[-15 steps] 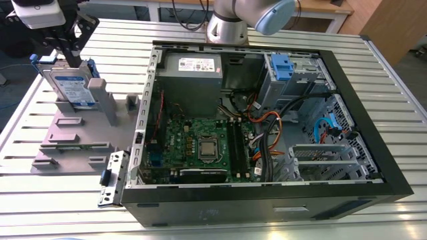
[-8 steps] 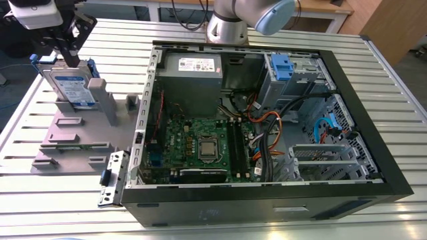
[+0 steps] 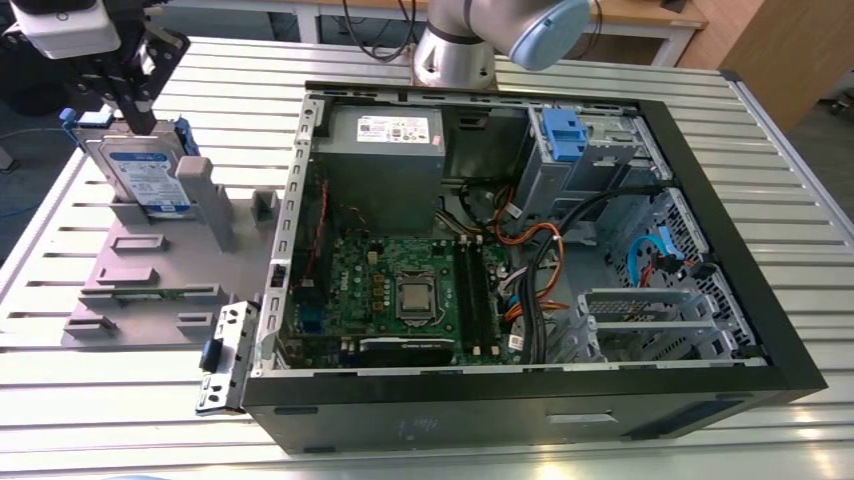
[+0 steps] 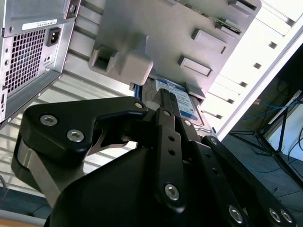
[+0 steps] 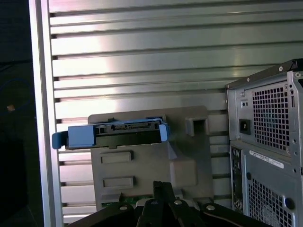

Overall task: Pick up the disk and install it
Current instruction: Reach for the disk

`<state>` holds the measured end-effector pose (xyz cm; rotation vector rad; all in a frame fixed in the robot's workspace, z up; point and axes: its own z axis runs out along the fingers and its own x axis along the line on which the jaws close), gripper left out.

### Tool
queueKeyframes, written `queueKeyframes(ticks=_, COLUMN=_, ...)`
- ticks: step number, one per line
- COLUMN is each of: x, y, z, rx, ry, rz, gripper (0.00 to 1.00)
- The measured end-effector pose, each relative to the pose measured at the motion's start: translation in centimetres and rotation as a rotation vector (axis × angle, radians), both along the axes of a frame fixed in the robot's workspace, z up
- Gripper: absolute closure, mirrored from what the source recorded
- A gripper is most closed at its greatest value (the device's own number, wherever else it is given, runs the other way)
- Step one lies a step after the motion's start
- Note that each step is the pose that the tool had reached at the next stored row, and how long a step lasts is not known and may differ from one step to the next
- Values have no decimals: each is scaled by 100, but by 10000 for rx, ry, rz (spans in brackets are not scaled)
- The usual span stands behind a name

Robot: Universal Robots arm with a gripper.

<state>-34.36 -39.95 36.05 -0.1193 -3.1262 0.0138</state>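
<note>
Silver disk (image 3: 144, 175) with white-blue label, blue frame, upright in grey fixture (image 3: 147, 290), gripper (image 3: 135, 118) just above, fingers together

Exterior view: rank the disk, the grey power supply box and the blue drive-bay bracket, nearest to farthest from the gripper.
1. disk, just below the gripper, outside the case.
2. power supply box, inside the case, toward the exterior view's left.
3. blue bracket, inside the case, toward the exterior view's right.

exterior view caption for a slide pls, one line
Gripper at the top edge of the disk, which stands upright in a grey fixture beside the open computer case.
</note>
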Motion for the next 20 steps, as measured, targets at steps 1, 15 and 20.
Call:
queueKeyframes(ticks=1, x=-2, y=0, z=0, rx=0, ry=0, rz=0, gripper=89)
queueKeyframes(ticks=15, x=-99, y=-8, z=-176, rx=0, ry=0, rz=-1, gripper=89)
queueKeyframes(ticks=20, x=-106, y=-8, z=-200, rx=2, ry=-2, rz=-1, gripper=89)
